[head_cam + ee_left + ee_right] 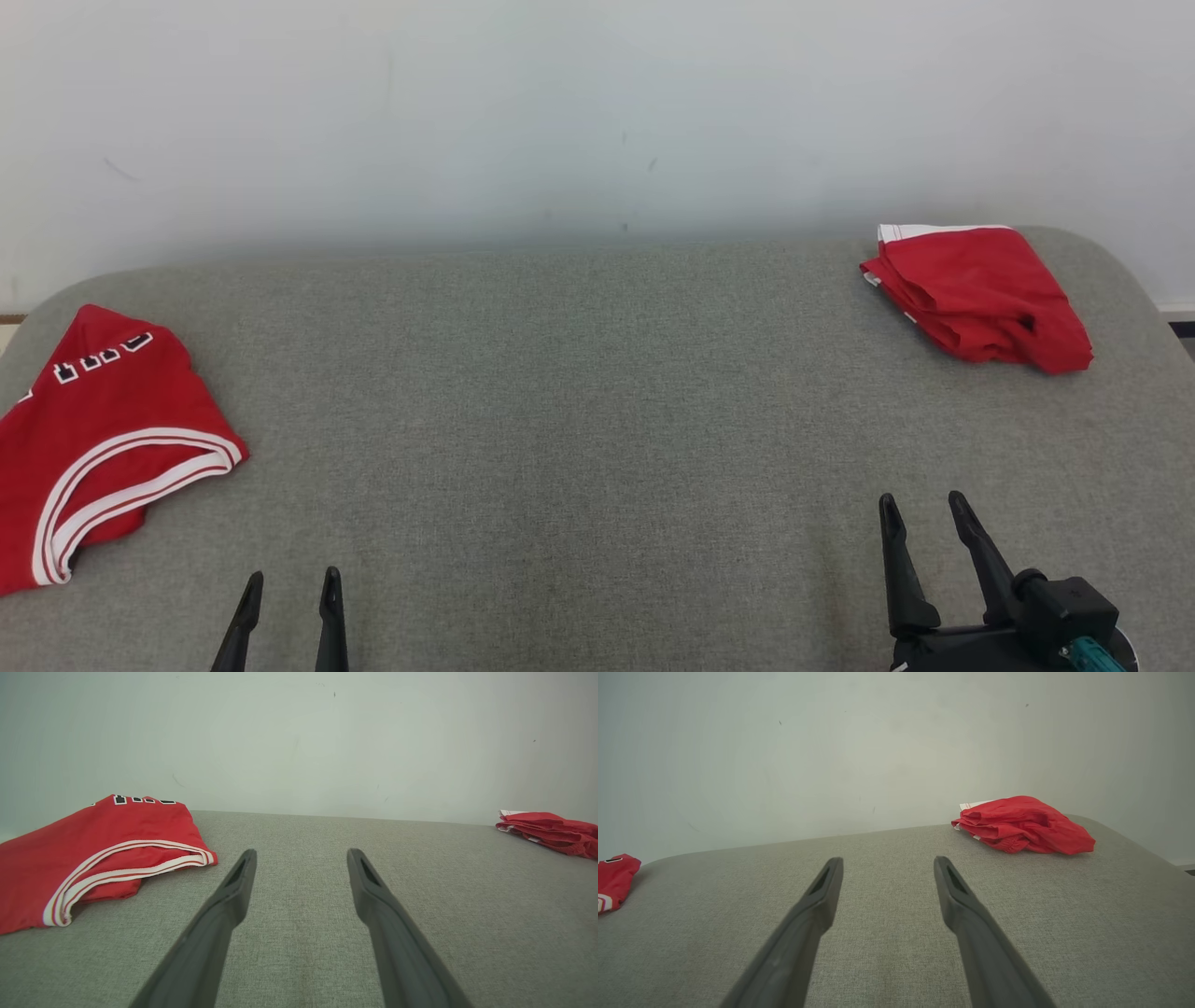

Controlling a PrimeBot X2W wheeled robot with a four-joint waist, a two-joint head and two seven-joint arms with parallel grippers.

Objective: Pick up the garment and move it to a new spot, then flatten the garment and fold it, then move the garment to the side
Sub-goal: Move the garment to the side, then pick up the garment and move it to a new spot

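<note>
**Grippers parted, nothing held**

Left gripper (292,577) and right gripper (922,499) sit at the near edge of the grey cushioned surface (579,392), fingers spread wide, nothing between them. A red jersey (103,439) with white trim lies rumpled at the left edge – well apart from a folded red garment (976,294) at the far right corner, near the pale wall (597,112).
</note>
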